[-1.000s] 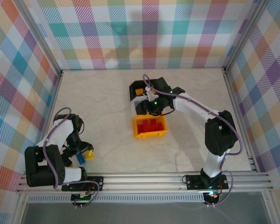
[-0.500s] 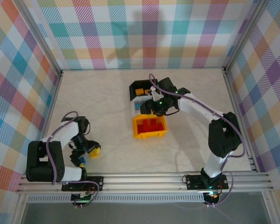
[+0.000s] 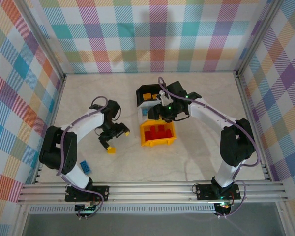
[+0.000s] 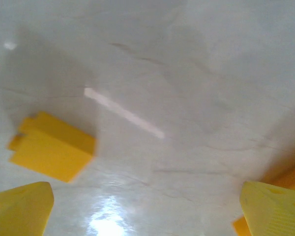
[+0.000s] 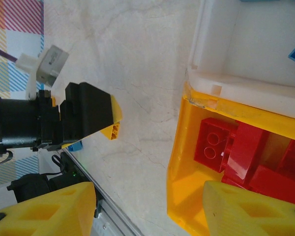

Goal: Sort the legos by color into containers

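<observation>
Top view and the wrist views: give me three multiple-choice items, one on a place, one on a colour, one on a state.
1. Where does the blue brick lie?
A. in the black bin
B. on the table, at its near left
C. between a tool's fingers

2. What colour are the bricks in the yellow bin?
A. red
B. blue
C. yellow

3. How is the left tool?
A. shut on a yellow brick
B. open and empty
C. shut on a blue brick

Answers:
1 B: it sits on bare table, apart from the bins.
2 A: the right wrist view shows red bricks inside.
3 B: its fingers stand wide apart, and the yellow brick lies on the table beyond them.
</observation>
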Robot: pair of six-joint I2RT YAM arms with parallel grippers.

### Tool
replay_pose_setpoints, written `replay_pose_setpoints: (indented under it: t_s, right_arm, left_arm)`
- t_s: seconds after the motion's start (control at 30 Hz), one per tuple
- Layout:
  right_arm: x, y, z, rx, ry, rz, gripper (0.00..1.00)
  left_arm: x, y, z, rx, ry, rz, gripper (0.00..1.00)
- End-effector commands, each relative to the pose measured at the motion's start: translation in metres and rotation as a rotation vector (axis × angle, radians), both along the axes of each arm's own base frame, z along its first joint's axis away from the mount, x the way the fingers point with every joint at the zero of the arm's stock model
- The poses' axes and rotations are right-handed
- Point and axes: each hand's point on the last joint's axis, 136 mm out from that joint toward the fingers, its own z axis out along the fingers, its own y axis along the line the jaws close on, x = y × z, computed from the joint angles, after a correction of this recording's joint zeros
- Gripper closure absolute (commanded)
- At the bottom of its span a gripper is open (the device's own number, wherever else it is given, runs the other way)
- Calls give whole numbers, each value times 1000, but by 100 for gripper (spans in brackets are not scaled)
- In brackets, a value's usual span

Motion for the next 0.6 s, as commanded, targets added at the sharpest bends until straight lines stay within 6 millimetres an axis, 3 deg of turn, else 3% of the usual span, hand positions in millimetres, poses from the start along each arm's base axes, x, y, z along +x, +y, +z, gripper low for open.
replay_pose_setpoints:
  t_s: [0.0, 0.17, 0.37, 0.57]
  right_arm:
    - [-4, 7, 20, 39, -7, 24, 40]
    - [-13, 12, 17, 35, 5, 48, 40]
    - [-18, 11, 17, 43, 20, 44, 40]
    - [-23, 6, 24, 30, 7, 41, 40]
  left_arm:
    - [-6, 0, 17, 51, 18, -4, 2]
    - [-40, 40, 29, 204, 68, -69, 3]
    - [-58, 45, 5, 211, 103, -249, 6]
    - [-59, 48, -14, 223, 102, -371, 8]
